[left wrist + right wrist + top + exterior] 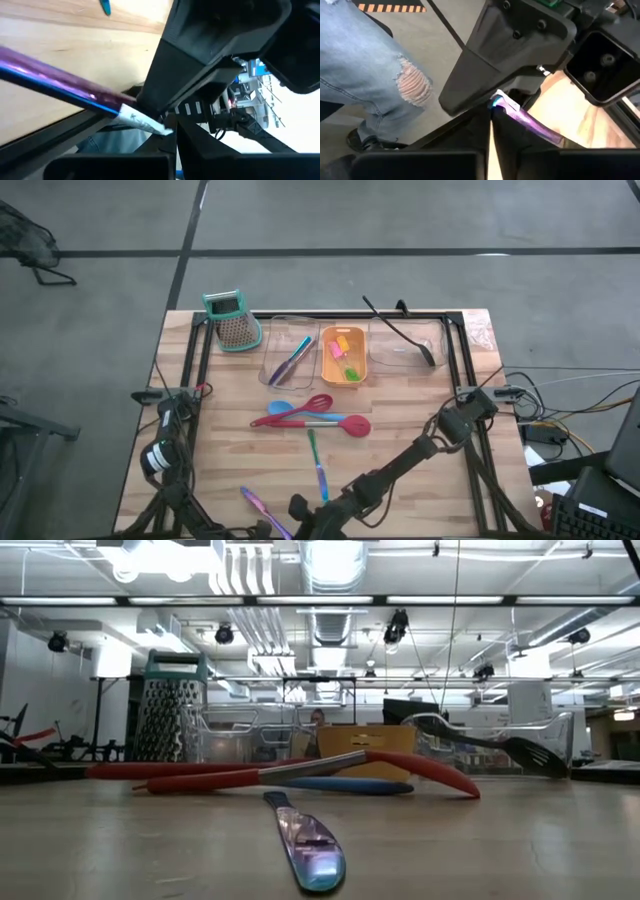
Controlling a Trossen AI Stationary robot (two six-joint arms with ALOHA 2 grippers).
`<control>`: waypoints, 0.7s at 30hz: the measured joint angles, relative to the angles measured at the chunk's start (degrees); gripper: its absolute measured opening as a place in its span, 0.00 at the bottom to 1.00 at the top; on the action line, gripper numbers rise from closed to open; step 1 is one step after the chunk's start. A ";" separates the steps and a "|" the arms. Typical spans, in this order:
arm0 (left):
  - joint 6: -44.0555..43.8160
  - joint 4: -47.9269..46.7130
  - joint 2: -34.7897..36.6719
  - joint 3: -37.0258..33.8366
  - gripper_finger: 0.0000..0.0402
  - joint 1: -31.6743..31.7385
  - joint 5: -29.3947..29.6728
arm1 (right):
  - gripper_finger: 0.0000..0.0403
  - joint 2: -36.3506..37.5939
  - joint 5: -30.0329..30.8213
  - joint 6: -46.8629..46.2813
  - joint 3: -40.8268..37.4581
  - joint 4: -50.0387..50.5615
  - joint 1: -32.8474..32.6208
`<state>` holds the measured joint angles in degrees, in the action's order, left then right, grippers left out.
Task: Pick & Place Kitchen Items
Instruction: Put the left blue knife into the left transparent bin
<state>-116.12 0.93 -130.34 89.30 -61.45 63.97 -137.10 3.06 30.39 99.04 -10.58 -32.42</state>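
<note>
At table's near edge: purple stick pinched by both left gripper and right gripper.

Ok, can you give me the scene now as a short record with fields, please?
left pincer: shut on purple stick, at its end
right pincer: shut on the same end
table middle: spatulas lying together; green-blue stick beside them
orange tray: small pieces
clear trays: sticks in one, black spoon across the other
grater: upright, beside trays
</note>
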 joint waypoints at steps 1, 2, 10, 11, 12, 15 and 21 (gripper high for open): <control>0.20 -0.02 0.00 0.02 0.02 -0.05 0.01 | 0.03 0.00 0.03 0.23 0.00 0.15 0.03; 0.59 0.00 0.00 0.02 0.02 -0.13 0.01 | 0.02 0.00 0.09 0.26 -0.01 0.14 0.04; 0.77 0.04 0.00 0.02 0.02 -0.17 0.07 | 0.02 0.09 0.96 -0.11 0.00 0.75 0.11; 0.82 0.03 0.00 0.02 0.03 -0.21 0.06 | 0.02 0.09 1.10 -0.18 0.07 1.06 0.11; 1.18 -0.05 0.00 0.02 0.03 -0.31 -0.05 | 0.02 0.10 1.37 -0.44 0.07 1.35 0.13; 3.31 -0.02 0.11 0.02 0.02 -0.67 -2.83 | 0.02 0.11 1.98 -0.65 0.17 2.32 0.20; 21.06 -0.26 0.15 1.83 0.01 -0.87 -2.93 | 0.02 1.88 6.37 -0.20 0.20 6.21 -1.40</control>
<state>-95.06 0.67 -130.19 91.13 -62.33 61.04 -135.22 9.43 30.18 99.24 -4.37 -33.83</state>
